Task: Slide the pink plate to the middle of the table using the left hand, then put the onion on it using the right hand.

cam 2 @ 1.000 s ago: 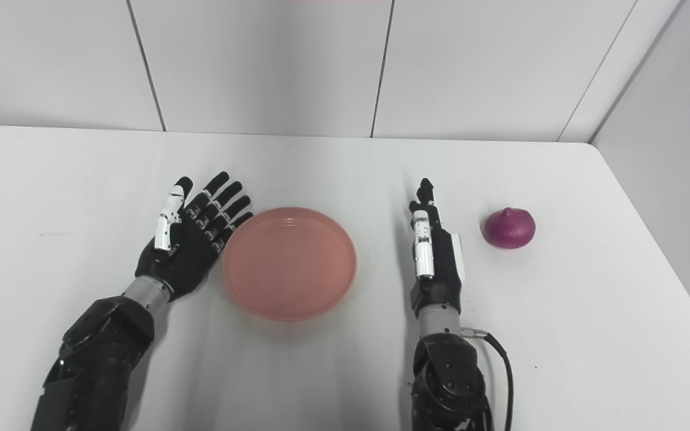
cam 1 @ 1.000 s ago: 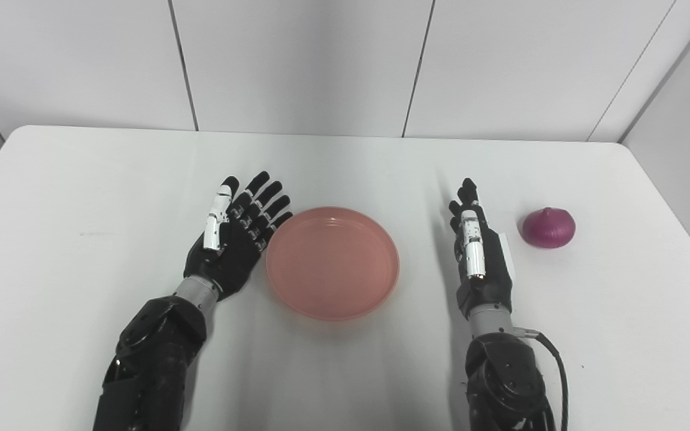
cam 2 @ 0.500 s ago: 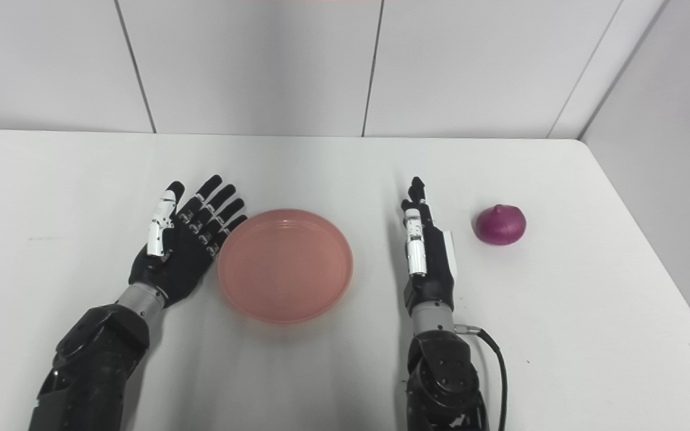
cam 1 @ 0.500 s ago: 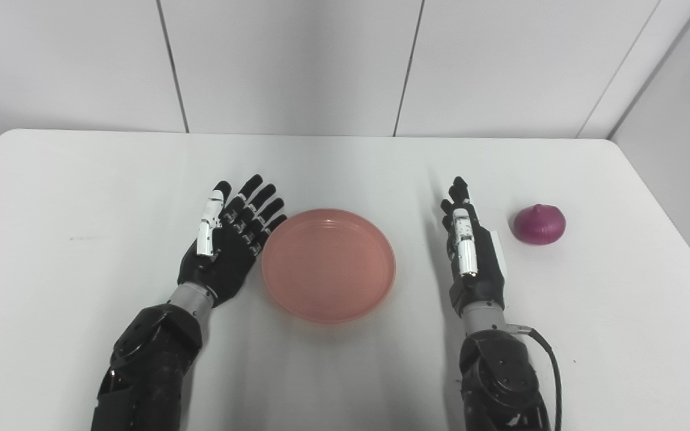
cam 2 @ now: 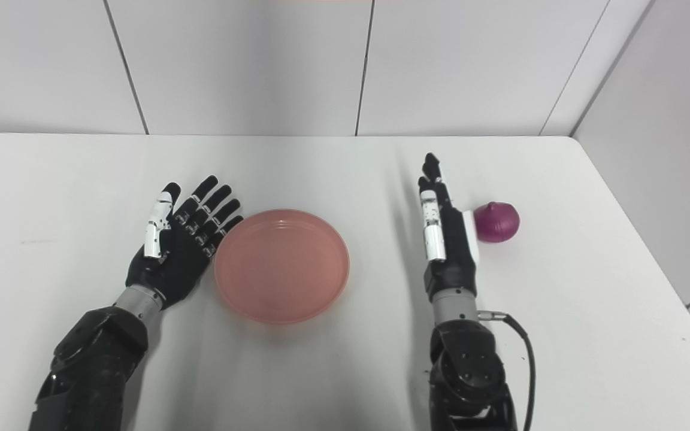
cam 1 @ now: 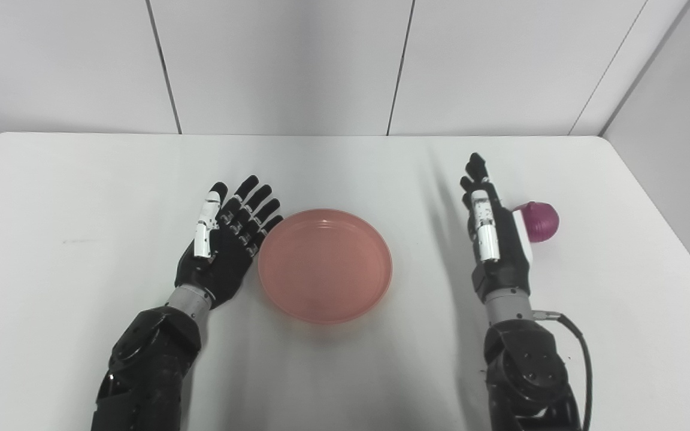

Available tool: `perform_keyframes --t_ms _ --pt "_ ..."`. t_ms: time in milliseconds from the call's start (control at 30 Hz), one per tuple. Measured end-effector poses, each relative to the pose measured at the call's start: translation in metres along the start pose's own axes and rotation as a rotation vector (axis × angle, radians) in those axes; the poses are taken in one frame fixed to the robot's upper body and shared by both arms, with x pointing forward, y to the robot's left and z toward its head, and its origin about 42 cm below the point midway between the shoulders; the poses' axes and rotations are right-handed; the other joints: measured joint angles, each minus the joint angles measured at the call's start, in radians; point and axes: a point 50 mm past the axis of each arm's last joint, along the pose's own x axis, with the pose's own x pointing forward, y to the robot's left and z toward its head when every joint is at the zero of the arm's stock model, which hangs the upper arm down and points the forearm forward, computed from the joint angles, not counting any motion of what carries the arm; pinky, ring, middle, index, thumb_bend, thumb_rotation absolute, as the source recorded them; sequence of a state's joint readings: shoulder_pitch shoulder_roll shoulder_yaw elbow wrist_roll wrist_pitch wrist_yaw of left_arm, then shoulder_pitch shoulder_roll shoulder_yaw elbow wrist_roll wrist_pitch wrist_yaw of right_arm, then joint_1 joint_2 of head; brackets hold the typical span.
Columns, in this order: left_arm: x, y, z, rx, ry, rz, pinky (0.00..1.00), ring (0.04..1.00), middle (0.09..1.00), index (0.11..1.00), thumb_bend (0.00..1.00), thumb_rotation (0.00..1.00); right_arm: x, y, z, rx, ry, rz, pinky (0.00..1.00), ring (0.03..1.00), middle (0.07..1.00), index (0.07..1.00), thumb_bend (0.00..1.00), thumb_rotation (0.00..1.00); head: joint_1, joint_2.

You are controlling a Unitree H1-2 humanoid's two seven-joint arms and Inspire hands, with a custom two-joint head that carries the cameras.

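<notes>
Two hands: both empty, neither touching a task thing.
Right hand (cam 2: 447,239): edge-on, fingers straight and together, holding nothing; it stands just left of the onion.
Left hand (cam 1: 225,248): palm up, fingers spread, resting just beside the plate's left rim; whether fingertips touch the rim I cannot tell.
Onion (cam 2: 498,222): purple, on the table (cam 1: 81,197) right of the plate, partly hidden behind the right hand in the left eye view.
Onion handling: likely light, firm, round, smooth-skinned, apt to roll; wrap fingers around its widest part from above, thumb opposite.
Pink plate (cam 1: 324,265): shallow, rigid, empty, about mid-table.
</notes>
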State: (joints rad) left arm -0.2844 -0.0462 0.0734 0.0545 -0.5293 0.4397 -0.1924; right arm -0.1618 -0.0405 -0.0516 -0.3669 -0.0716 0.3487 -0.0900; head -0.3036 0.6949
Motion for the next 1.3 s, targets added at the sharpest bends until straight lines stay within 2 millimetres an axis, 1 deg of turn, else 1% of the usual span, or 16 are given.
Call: perform_keyframes --t_ms 100,167,300,333,567,600,667,733,767,800,833,933,1000,1033,1167,1300 --pt "0.0 0.0 0.0 0.001 0.0 -0.002 0.93 0.947 0.953 0.934 0.43 1.0 0.006 -0.008 0.008 -0.046 -0.028 0.006 1.0 0.963 0.971 0.961 0.3 1.0 -0.018 -0.002" --pt "0.0 0.001 0.0 0.0 -0.001 -0.002 0.94 0.945 0.95 0.933 0.43 1.0 0.008 -0.013 0.014 -0.077 -0.04 0.004 0.97 0.949 0.959 0.949 0.32 1.0 -0.057 -0.006" --pt "-0.001 0.003 0.0 -0.008 -0.001 -0.006 0.95 0.951 0.957 0.939 0.43 1.0 0.016 -0.028 0.025 -0.155 -0.084 -0.022 0.94 0.936 0.944 0.936 0.33 1.0 -0.081 -0.012" --pt "-0.001 0.004 0.0 -0.009 -0.001 -0.009 0.95 0.953 0.961 0.943 0.43 1.0 0.017 -0.032 0.027 -0.169 -0.089 -0.03 0.93 0.931 0.938 0.931 0.33 1.0 -0.098 -0.017" --pt "0.002 0.009 0.0 -0.022 -0.012 -0.031 0.95 0.952 0.961 0.945 0.43 1.0 0.02 -0.045 0.03 -0.294 -0.09 -0.102 0.88 0.911 0.926 0.921 0.38 1.0 -0.115 -0.026" --pt "0.002 0.009 0.0 -0.023 -0.012 -0.033 0.95 0.949 0.96 0.944 0.43 1.0 0.02 -0.047 0.031 -0.32 -0.092 -0.111 0.87 0.911 0.93 0.927 0.44 0.99 -0.121 -0.029" --pt "0.003 0.01 -0.001 -0.032 -0.013 -0.037 0.95 0.95 0.962 0.946 0.43 1.0 0.022 -0.053 0.034 -0.398 -0.099 -0.127 0.86 0.906 0.922 0.917 0.52 0.94 -0.126 -0.031" --pt "0.004 0.012 -0.001 -0.043 -0.015 -0.043 0.95 0.952 0.963 0.949 0.43 1.0 0.026 -0.062 0.04 -0.488 -0.119 -0.147 0.85 0.903 0.922 0.917 0.55 0.9 -0.127 -0.032" --pt "0.003 0.012 -0.001 -0.046 -0.017 -0.045 0.95 0.952 0.962 0.949 0.43 1.0 0.028 -0.068 0.044 -0.533 -0.126 -0.164 0.84 0.898 0.92 0.916 0.57 0.85 -0.127 -0.032" --pt "0.003 0.013 0.0 -0.047 -0.018 -0.045 0.95 0.951 0.961 0.949 0.43 1.0 0.03 -0.071 0.047 -0.561 -0.13 -0.178 0.81 0.884 0.912 0.915 0.61 0.76 -0.127 -0.032" --pt "0.003 0.013 0.0 -0.048 -0.019 -0.046 0.95 0.95 0.961 0.949 0.43 1.0 0.03 -0.074 0.049 -0.586 -0.13 -0.191 0.8 0.876 0.907 0.915 0.64 0.73 -0.129 -0.035" --pt "0.003 0.013 0.0 -0.048 -0.02 -0.046 0.96 0.95 0.96 0.947 0.43 1.0 0.03 -0.08 0.053 -0.65 -0.124 -0.216 0.77 0.86 0.893 0.916 0.77 0.53 -0.134 -0.038" --pt "0.003 0.013 -0.001 -0.05 -0.02 -0.046 0.96 0.949 0.958 0.946 0.43 1.0 0.029 -0.085 0.054 -0.694 -0.111 -0.236 0.75 0.853 0.886 0.915 0.81 0.48 -0.141 -0.043" --pt "0.003 0.014 0.0 -0.052 -0.021 -0.044 0.96 0.95 0.958 0.947 0.43 1.0 0.029 -0.087 0.055 -0.726 -0.105 -0.249 0.75 0.853 0.886 0.915 0.86 0.45 -0.141 -0.043" --pt "0.005 0.015 -0.001 -0.06 -0.022 -0.043 0.96 0.951 0.96 0.948 0.44 1.0 0.029 -0.098 0.056 -0.81 -0.081 -0.294 0.73 0.863 0.904 0.936 0.97 0.42 -0.141 -0.046" --pt "0.006 0.015 0.0 -0.066 -0.023 -0.043 0.96 0.949 0.957 0.945 0.44 1.0 0.032 -0.106 0.053 -0.864 -0.062 -0.302 0.75 0.88 0.928 0.954 1.0 0.42 -0.14 -0.046"
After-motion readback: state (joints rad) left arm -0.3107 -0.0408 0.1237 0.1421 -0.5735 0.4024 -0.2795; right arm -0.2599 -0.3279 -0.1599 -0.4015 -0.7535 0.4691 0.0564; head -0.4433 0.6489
